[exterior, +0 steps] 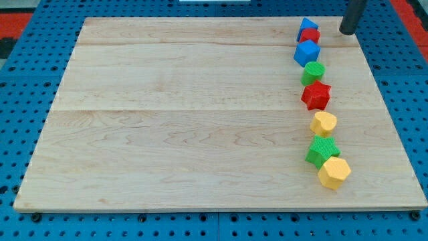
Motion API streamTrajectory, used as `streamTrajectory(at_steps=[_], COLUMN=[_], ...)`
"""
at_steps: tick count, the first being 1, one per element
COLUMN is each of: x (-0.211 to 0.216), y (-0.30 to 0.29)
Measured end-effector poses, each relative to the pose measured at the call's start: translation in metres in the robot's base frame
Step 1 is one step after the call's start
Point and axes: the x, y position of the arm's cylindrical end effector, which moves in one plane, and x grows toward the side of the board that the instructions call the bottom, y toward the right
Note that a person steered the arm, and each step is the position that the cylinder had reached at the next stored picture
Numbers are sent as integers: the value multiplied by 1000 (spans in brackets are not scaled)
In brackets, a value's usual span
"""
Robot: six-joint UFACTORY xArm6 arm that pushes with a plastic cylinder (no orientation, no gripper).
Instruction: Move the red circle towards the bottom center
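Camera view shows you my tip (348,31) holding nothing, near the view's top right; red circle (311,35) sits just left, wedged between two blue blocks (307,52), so approach is tight.

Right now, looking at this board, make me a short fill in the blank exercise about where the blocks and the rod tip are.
1. My tip sits near the view's top ____ corner of the wooden board.
2. The red circle is wedged between two ____ blocks.
3. The red star lies just below the ____ circle.
4. The block nearest the view's bottom is the ____ hexagon.

Missing words: right; blue; green; yellow
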Motion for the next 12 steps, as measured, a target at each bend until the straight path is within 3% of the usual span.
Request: streamTrajectory(at_steps=[3,7,8,9,10,12], x=[1,23,23,9,-35,71], y=[-4,-112,-101,-18,-20,-177])
